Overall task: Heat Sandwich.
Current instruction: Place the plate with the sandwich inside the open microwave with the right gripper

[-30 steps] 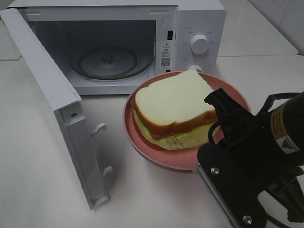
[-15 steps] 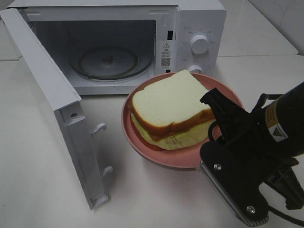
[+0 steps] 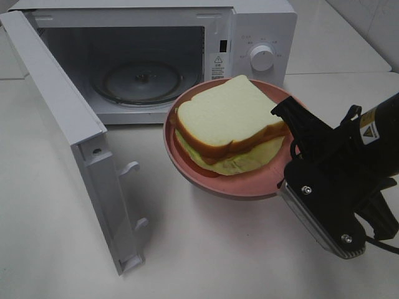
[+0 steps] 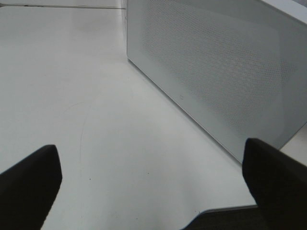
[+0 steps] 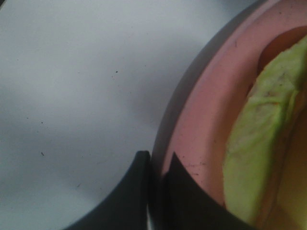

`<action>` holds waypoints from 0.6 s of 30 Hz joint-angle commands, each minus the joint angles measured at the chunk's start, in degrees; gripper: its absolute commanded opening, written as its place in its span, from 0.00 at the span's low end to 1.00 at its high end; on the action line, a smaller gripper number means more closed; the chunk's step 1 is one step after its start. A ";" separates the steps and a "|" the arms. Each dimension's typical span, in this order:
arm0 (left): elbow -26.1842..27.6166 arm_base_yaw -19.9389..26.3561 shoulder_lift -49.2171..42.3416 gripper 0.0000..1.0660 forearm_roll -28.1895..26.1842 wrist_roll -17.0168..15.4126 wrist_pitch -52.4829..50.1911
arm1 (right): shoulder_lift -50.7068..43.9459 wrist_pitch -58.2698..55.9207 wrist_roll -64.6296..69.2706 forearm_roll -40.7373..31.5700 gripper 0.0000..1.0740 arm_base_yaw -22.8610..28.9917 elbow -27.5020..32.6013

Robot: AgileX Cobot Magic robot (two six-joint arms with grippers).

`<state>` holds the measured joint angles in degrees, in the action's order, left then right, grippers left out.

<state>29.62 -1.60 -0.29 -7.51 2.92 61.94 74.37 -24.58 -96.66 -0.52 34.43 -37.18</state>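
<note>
Nearby, right end effector (image 3: 285, 113) clamped on the rim of a pink plate (image 3: 249, 185) well above the desk (image 3: 206, 249), sandwich (image 3: 227, 115) lying on it, open microwave (image 3: 262, 25) behind, door (image 3: 56, 112) swung wide, left end effector (image 4: 153, 165) spread wide near the door.

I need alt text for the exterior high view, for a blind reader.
The right gripper holds a pink plate by its rim, with a sandwich on it, before an open white microwave. The door swings out to the left, showing the glass turntable inside.
</note>
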 commanded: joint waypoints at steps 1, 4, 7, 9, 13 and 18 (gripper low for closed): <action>-0.17 0.23 -0.97 0.91 0.29 0.00 -0.74 | -0.23 1.55 -6.13 -4.93 0.00 -1.49 -0.29; -0.17 0.23 -0.97 0.91 0.29 0.00 -0.74 | -0.23 1.66 -6.93 -5.61 0.00 -1.78 -0.29; -0.17 0.23 -0.97 0.91 0.29 0.00 -0.74 | -0.23 1.55 -6.70 -5.10 0.00 -1.78 -0.29; -0.17 0.23 -0.97 0.91 0.29 0.00 -0.74 | -0.23 1.60 -6.70 -5.10 0.00 -1.78 -0.29; -0.17 0.23 -0.97 0.91 0.29 0.00 -0.74 | -0.23 1.55 -6.70 -5.10 0.00 -1.72 -0.29; -0.17 0.23 -0.97 0.91 0.29 0.00 -0.74 | -0.23 0.97 -6.65 -5.10 0.00 -1.49 -0.29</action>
<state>29.62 -1.60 -0.29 -7.51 2.92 61.94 74.37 -24.52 -102.56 -5.04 32.95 -37.18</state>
